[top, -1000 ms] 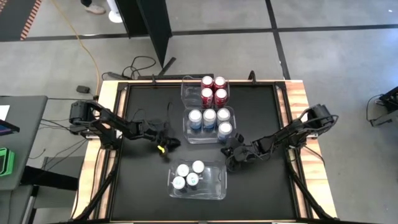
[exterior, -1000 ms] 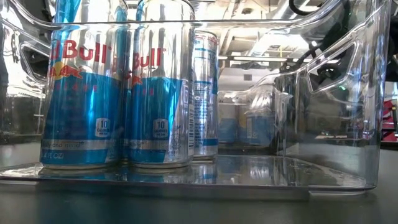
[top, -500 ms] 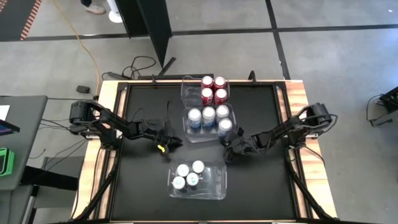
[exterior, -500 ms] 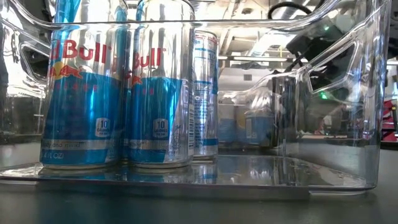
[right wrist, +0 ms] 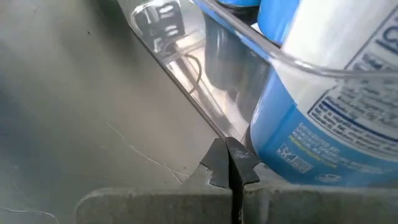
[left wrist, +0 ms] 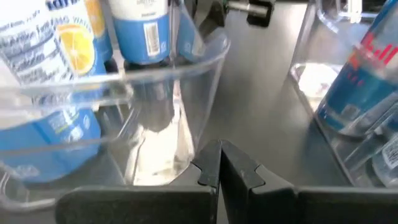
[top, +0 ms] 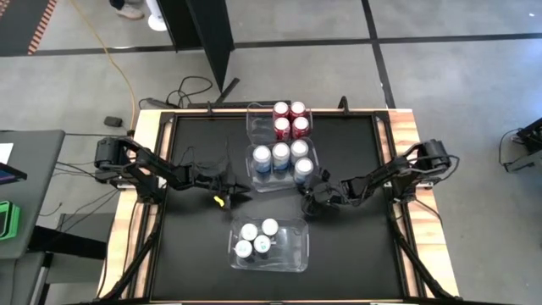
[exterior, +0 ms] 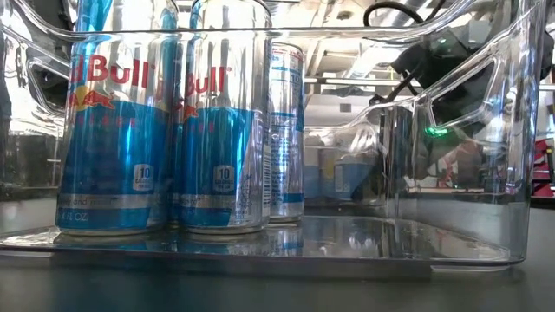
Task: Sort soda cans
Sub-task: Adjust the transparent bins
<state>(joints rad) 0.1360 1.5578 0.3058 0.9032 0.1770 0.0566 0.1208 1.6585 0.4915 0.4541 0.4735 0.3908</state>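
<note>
Three clear bins stand in a row down the table's middle. The far bin (top: pixel 254 119) holds several red cans (top: pixel 290 121). The middle bin (top: pixel 254 182) holds several light blue cans (top: pixel 280 159). The near bin (top: pixel 292 250) holds several silver-and-blue cans (top: pixel 257 239), which stand upright in the low view (exterior: pixel 113 130). My right gripper (top: pixel 308 195), shut (right wrist: pixel 233 163), is at the middle bin's near right corner. My left gripper (top: pixel 241 191), shut (left wrist: pixel 219 167), points at that bin's near left corner (left wrist: pixel 180 149). My right gripper has its shut fingertips against the middle bin's lower edge (right wrist: pixel 214 130) at the near right corner, coming level from the table's near right. The bin stands flat on the table with its cans upright. My left gripper's shut tips are just short of the bin's wall; I cannot tell whether they touch.
The black table top (top: pixel 195 254) has bare room left and right of the bins. Wooden rails (top: pixel 406 135) run along its sides. A cable (top: pixel 222 152) lies on the table behind my left gripper. The right arm shows through the near bin's wall (exterior: pixel 434 78).
My right gripper has moved toward the table's far edge and a little left, up to the middle bin's near right corner. The middle bin with its cans has slid slightly toward the far edge.
</note>
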